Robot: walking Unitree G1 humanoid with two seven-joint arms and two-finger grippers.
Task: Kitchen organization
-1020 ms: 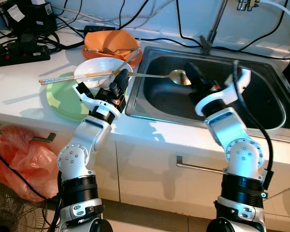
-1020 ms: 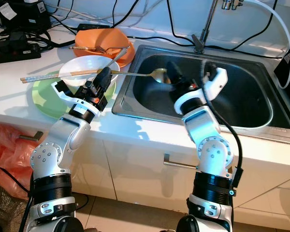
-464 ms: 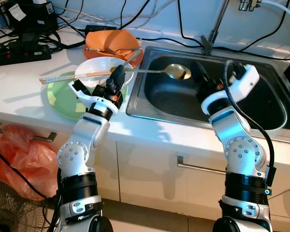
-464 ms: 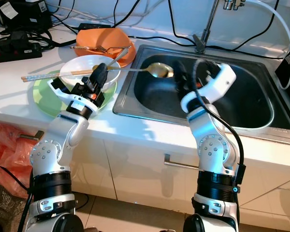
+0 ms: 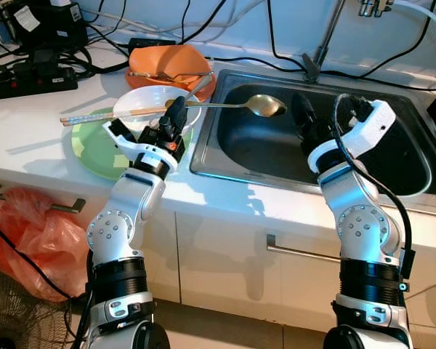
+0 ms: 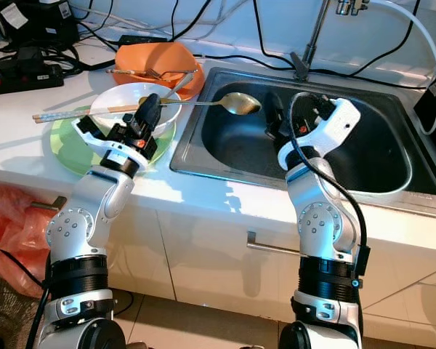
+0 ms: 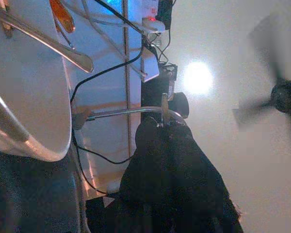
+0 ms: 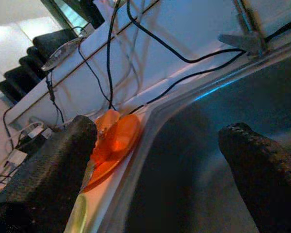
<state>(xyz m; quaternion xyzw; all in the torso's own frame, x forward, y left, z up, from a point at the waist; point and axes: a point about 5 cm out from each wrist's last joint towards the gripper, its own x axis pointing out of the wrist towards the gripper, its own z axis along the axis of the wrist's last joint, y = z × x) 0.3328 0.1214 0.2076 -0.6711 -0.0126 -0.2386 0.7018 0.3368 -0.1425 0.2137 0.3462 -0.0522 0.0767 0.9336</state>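
My left pincer (image 5: 176, 115) grips the spoon (image 5: 265, 106) over the white bowl, right pincer (image 5: 303, 116) wide; bowls (image 5: 147, 103) remain on the worktop (image 5: 29, 138).

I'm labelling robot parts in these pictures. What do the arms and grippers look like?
Both arms are silver with round jointed segments, black bands and white wrist housings. A black cable loops along the right arm. The left gripper and right gripper each have long black fingers, textured at the pads.

Black power strip (image 5: 29, 78) and tangled cables (image 5: 203, 18) along the wall, red plastic bag (image 5: 25, 240) below the bench (image 5: 29, 145)
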